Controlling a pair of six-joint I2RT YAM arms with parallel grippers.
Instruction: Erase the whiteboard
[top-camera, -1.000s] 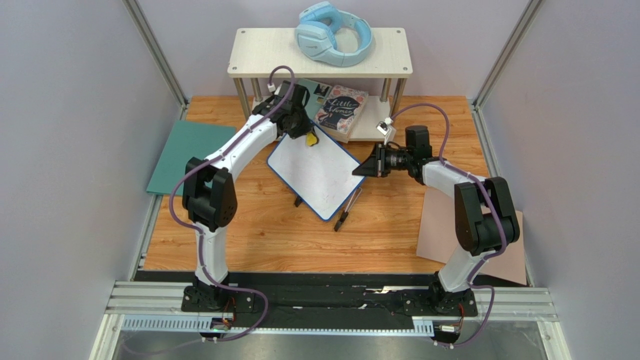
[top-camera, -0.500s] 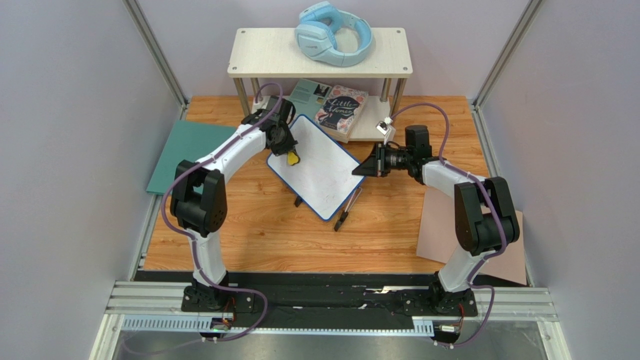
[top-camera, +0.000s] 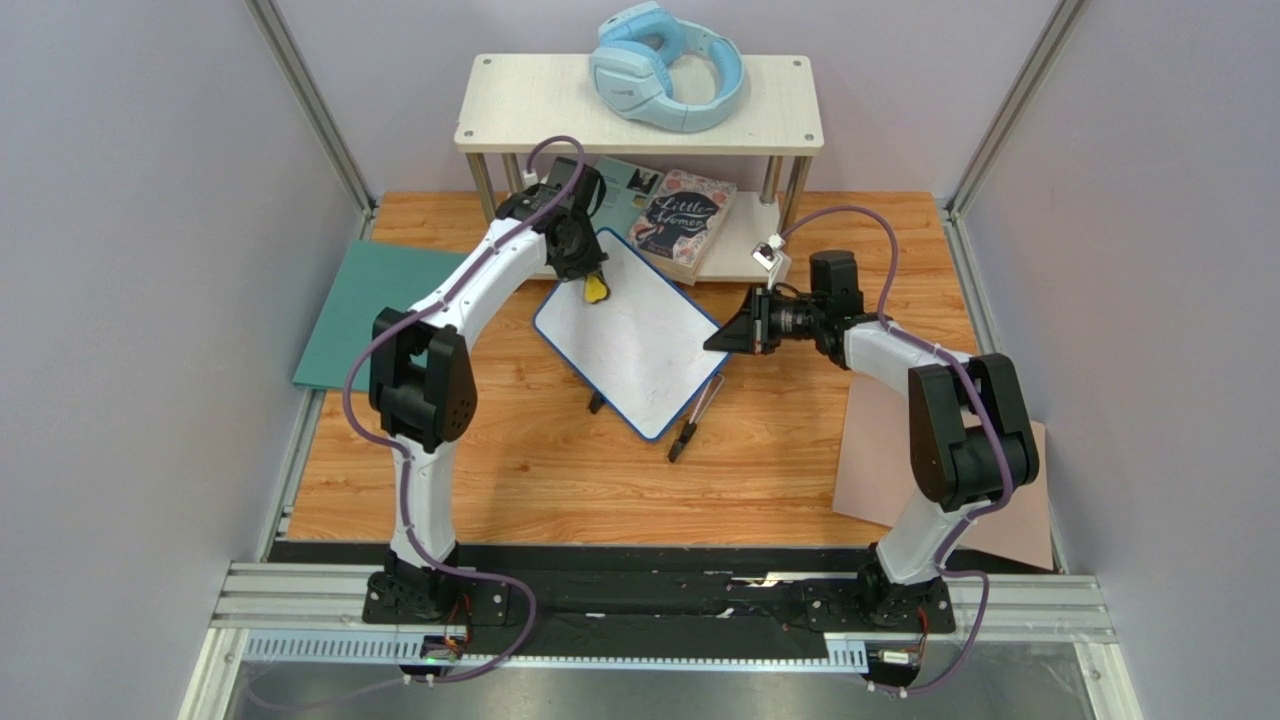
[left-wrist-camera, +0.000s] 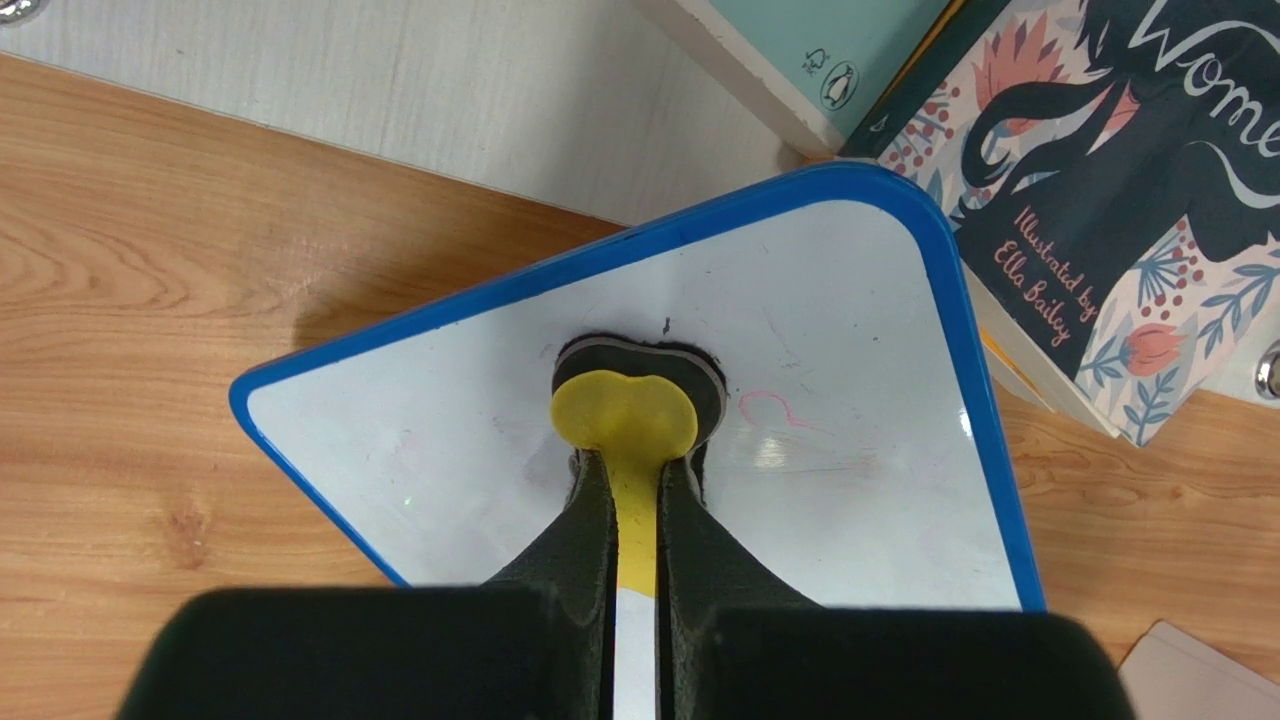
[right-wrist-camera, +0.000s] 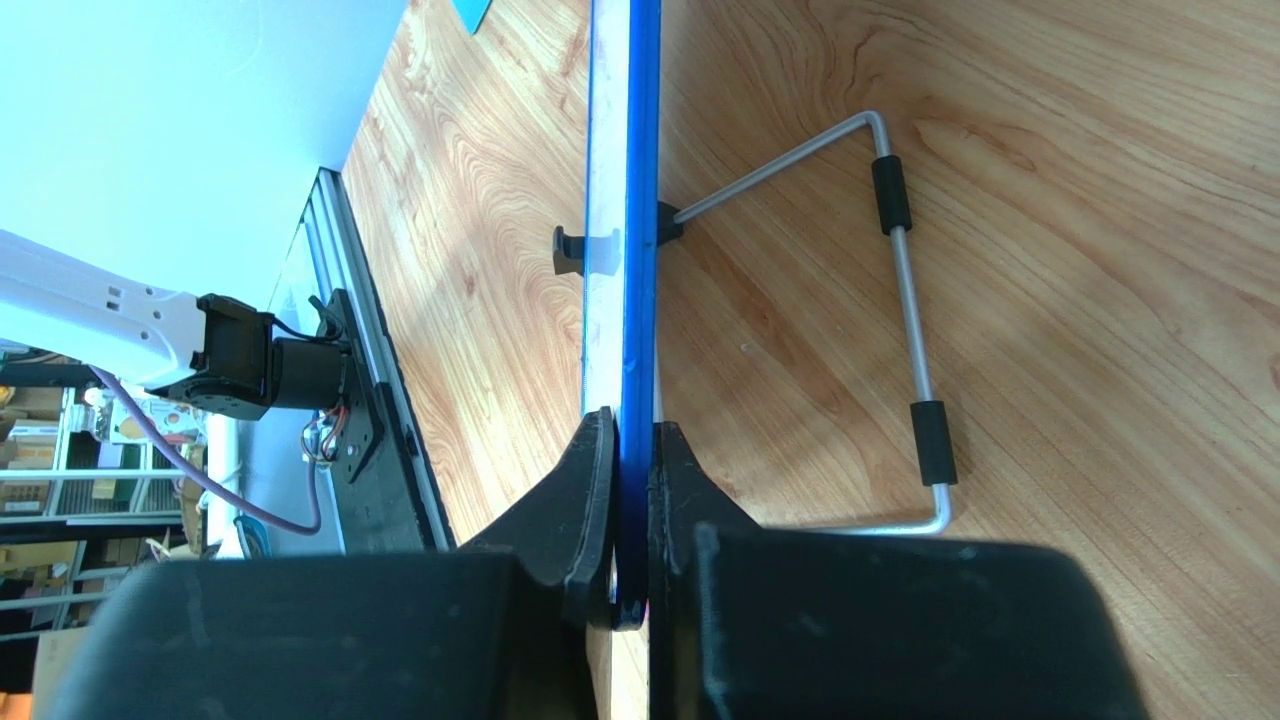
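The whiteboard is white with a blue rim and lies tilted on the wooden table. In the left wrist view a faint pink mark shows on it. My left gripper is shut on a yellow eraser and presses its dark pad on the board near the far corner. My right gripper is shut on the board's right blue edge, which sits between the jaws. The board's wire stand shows in the right wrist view.
A shelf at the back carries blue headphones. Books lie under it, close to the board's far corner. A teal sheet lies left, a tan-pink sheet right. A black grip of the board's wire stand shows by the board's near edge.
My left gripper swept with the eraser to the board's left edge, then back up toward the far corner. My right gripper and the board stayed still.
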